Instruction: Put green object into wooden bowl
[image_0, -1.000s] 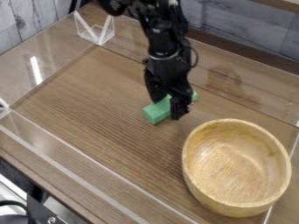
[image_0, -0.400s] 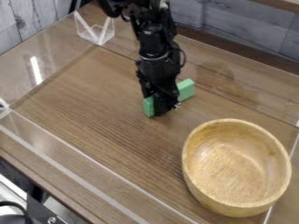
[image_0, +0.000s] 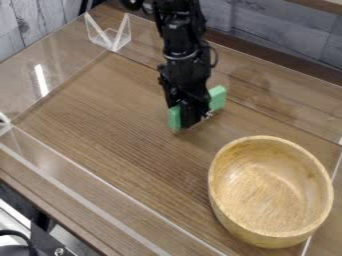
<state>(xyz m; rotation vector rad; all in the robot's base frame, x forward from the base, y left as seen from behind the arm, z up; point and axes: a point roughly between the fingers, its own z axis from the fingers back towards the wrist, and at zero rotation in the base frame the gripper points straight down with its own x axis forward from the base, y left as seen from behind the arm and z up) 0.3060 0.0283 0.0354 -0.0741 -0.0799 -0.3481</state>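
Note:
The green object (image_0: 215, 97), a small bright green bar, lies across the wooden tabletop (image_0: 94, 125) just behind the wooden bowl. My gripper (image_0: 191, 112) comes straight down on its middle, the black fingers pressed against its two long sides, so only the bar's ends show. I cannot tell whether the bar still rests on the table. The wooden bowl (image_0: 218, 187), round, shallow and light tan, stands empty at the front right, a short way in front of and to the right of the gripper.
A low clear plastic wall (image_0: 54, 170) runs along the table's front and left edges. A white wire-like piece (image_0: 107, 38) stands at the back left corner. A grey plank wall lies behind the table.
The fingers have closed in on the green bar. The bar turned and shifted back and to the right between them, and the arm moved slightly with it.

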